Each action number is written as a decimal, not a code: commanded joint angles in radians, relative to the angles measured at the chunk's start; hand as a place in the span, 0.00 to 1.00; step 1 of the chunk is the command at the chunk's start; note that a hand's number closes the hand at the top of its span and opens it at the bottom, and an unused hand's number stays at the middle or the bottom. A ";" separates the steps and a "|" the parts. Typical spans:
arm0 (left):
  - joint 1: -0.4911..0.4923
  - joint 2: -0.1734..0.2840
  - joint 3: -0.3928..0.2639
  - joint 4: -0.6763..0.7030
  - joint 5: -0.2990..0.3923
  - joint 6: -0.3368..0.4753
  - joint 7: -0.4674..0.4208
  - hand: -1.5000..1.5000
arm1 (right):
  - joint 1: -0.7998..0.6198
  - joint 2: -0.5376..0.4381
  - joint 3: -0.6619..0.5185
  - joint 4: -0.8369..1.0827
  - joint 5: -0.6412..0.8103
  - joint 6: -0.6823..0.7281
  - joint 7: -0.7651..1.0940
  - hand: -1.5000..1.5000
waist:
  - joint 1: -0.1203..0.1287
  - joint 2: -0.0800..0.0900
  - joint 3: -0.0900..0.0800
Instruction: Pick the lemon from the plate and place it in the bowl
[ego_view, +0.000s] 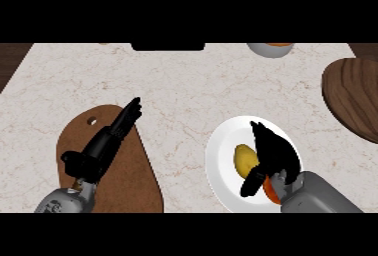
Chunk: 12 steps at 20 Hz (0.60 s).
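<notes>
Two hands in frame, only one engaged. Right hand (275, 152), lower right of frame: laid over the right half of the white plate (221, 150), fingers extended toward the upper part of the plate, thumb angled down toward the lower rim. Fingers relaxed rather than curled, not closed on anything. Lemon (246, 160): on the plate, just left of the palm, touching or nearly touching the hand; actual contact cannot be confirmed. Small orange object (270, 192) at the plate's lower right, partly hidden under the wrist; identity unclear.

Left hand (111, 137), lower left of frame: fingers straight, pointing to the upper right, resting above the brown cutting board (140, 190). No role evident.

Task status, judged: early stage. Lemon not yet lifted, grasp not yet closed. Remaining: close on lemon, lift, carry, release into bowl.

Bowl (270, 48): likely the pale rim at the upper edge, right of centre, well apart from the plate. Dark wooden board (354, 95) at the right edge, to the right of the two.
</notes>
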 joint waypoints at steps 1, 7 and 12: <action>0.004 0.009 0.018 0.012 0.012 -0.042 -0.015 0.50 | -0.006 0.068 -0.024 0.019 0.017 0.028 0.198 0.00 | 0.004 0.002 0.000; 0.022 -0.042 0.002 0.055 -0.056 -0.002 -0.052 0.50 | 0.028 0.091 -0.061 0.056 0.056 0.051 0.135 0.00 | 0.002 0.002 0.000; -0.008 -0.059 0.023 0.021 -0.054 -0.031 0.014 0.50 | 0.077 0.122 -0.100 0.080 0.127 0.046 0.036 0.00 | 0.003 0.002 0.000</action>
